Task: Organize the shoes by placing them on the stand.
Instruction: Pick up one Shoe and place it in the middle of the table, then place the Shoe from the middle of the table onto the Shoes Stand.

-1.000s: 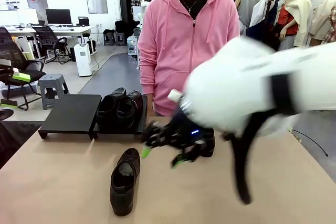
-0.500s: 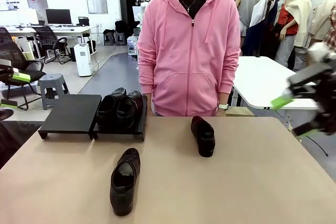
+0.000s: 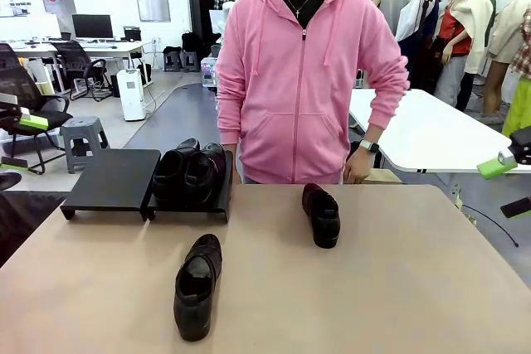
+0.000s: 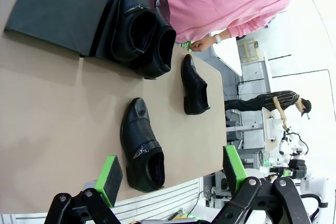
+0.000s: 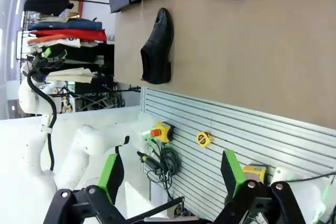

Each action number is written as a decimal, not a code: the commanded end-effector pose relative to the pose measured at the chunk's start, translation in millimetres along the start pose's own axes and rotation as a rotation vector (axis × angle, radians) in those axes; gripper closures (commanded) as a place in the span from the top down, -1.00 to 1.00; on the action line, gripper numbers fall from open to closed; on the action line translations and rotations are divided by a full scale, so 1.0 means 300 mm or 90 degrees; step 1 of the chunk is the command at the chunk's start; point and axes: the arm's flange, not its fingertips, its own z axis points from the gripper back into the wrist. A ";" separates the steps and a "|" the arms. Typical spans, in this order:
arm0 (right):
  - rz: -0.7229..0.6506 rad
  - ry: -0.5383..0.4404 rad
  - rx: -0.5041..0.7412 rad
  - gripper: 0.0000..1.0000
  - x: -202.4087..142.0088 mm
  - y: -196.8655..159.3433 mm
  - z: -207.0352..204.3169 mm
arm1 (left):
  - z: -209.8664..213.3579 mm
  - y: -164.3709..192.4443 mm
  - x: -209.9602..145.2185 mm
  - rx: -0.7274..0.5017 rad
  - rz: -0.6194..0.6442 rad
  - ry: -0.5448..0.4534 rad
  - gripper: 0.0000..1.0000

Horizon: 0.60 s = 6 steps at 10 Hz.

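At 10 o'clock on the tabletop point(image 3: 398, 288), seen from the robot's side, two low black platforms stand side by side. The left platform point(image 3: 112, 176) is bare. The right platform point(image 3: 187, 204) carries a pair of black shoes point(image 3: 192, 173), pressed against each other.

A third shoe point(image 3: 322, 215) lies on the tabletop at about 1 o'clock from the middle, well apart from the platforms. A fourth shoe point(image 3: 197, 286) lies at about 8 o'clock, nearer the robot, with its heel toward the robot.

A person in a pink hoodie point(image 3: 299, 80) stands at 12 o'clock behind the far edge, with one hand point(image 3: 357, 167) low at the side.

The right jaws hang in the air at 3 o'clock, past the tabletop's edge. Their green pads point(image 3: 496, 166) are wide apart and hold nothing. The left jaws, in the left wrist view, are also spread wide and empty. The fourth shoe shows between them on the tabletop, farther off.
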 end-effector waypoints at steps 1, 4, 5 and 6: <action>-0.009 -0.003 0.000 1.00 -0.029 0.043 0.014 | -0.001 0.000 0.000 -0.014 -0.004 -0.002 1.00; -0.009 -0.003 0.000 1.00 -0.029 0.043 0.014 | -0.001 0.000 0.000 -0.014 -0.004 -0.002 1.00; -0.009 -0.003 0.000 1.00 -0.029 0.043 0.014 | -0.001 0.000 0.000 -0.014 -0.004 -0.002 1.00; -0.009 -0.003 0.000 1.00 -0.029 0.043 0.014 | -0.001 0.000 0.000 -0.014 -0.004 -0.002 1.00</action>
